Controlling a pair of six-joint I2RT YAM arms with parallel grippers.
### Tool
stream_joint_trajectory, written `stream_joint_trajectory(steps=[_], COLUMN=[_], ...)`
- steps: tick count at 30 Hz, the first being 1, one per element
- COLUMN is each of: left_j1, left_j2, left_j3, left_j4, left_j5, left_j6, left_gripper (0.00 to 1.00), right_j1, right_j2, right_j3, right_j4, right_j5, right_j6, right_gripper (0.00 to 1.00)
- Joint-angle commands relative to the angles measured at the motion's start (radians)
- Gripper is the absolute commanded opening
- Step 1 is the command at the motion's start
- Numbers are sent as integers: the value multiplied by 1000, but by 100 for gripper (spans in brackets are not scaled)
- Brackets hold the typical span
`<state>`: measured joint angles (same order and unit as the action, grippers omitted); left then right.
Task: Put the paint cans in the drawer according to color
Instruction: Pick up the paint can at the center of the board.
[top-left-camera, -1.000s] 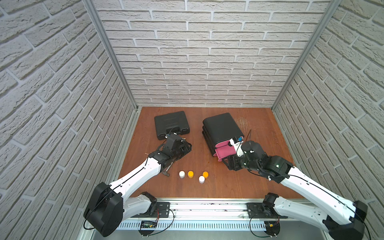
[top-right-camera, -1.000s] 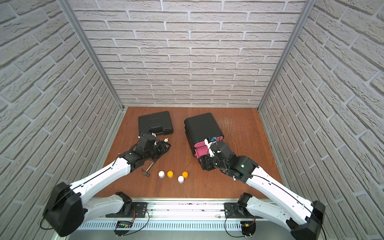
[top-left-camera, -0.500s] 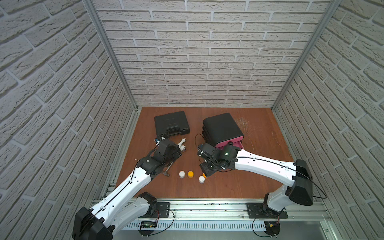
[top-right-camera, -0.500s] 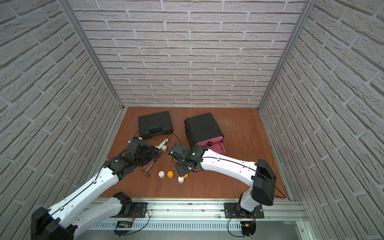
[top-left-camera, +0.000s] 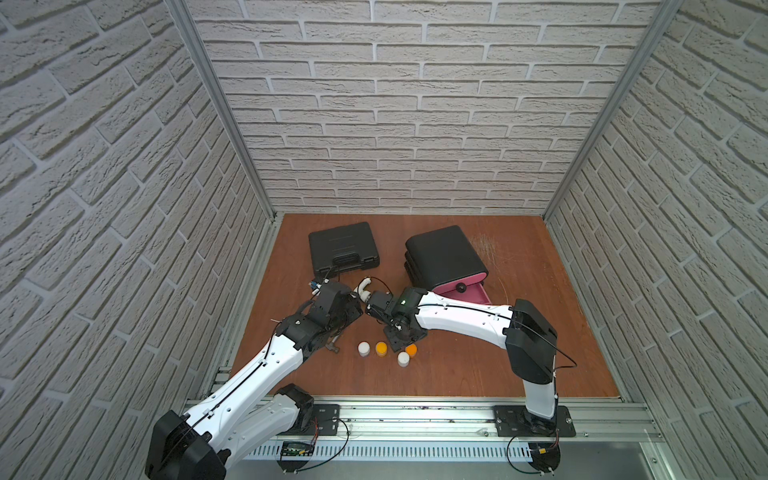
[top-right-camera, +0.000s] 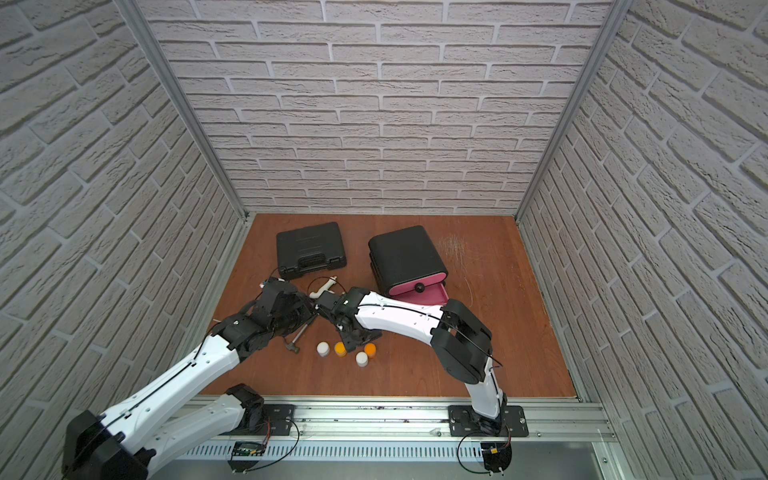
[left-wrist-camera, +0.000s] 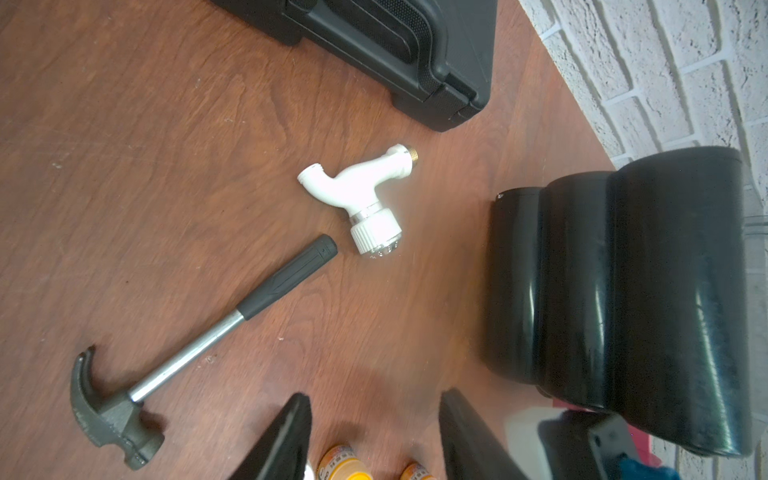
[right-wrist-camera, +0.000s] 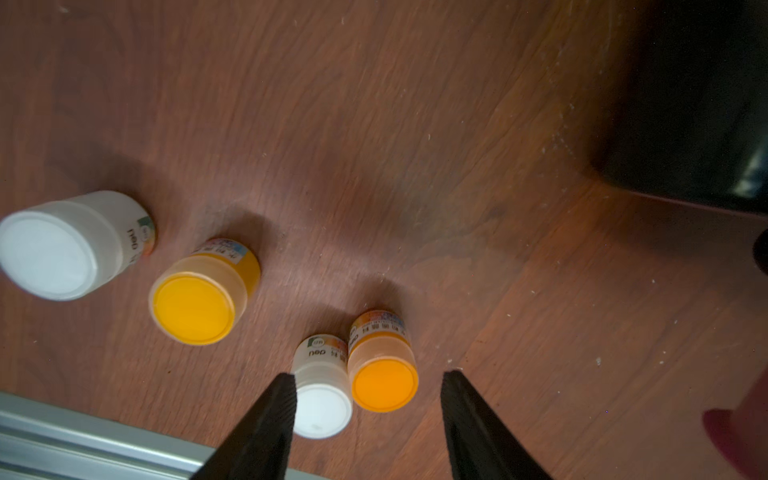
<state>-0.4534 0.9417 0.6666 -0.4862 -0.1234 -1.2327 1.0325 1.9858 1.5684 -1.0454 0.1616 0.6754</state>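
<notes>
1. Your left claw (left-wrist-camera: 374, 395) stands part open and empty near the hammer (left-wrist-camera: 187, 357), apparently parked clear of the work.
2. 4 paint cans (top-left-camera: 381, 348), 2 white and 2 orange, stand loose on the table; no green one shows.
3. Your right claw (right-wrist-camera: 369, 374) hangs wide and empty over a white-orange pair, likely lining up a pick.
4. The drawer chest (top-left-camera: 444, 257) has 1 pink drawer (top-left-camera: 471, 296) pulled out, ready to receive.

Left arm (top-left-camera: 266, 365) and right arm (top-left-camera: 461, 318) lean inward, wrists close together; left gripper (left-wrist-camera: 376, 399) and right gripper (right-wrist-camera: 370, 376) empty, jaws apart.
</notes>
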Motion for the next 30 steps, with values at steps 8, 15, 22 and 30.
stream_joint_trajectory(steps=[8, 15, 22, 30], left_j1=[34, 62, 67, 68], left_j2=[-37, -62, -66, -63], left_j3=[-37, -52, -56, -52], left_j4=[29, 24, 24, 28], left_j5=[7, 23, 27, 31], left_j6=[4, 4, 5, 4], left_gripper=[54, 53, 53, 53], right_j1=[-20, -29, -31, -31], right_j2=[20, 15, 4, 4], right_j3=[-68, -110, -125, -122], right_j4=[29, 58, 70, 71], right_j5=[-43, -66, -72, -70], right_j6=[49, 65, 72, 69], right_gripper=[58, 56, 52, 45])
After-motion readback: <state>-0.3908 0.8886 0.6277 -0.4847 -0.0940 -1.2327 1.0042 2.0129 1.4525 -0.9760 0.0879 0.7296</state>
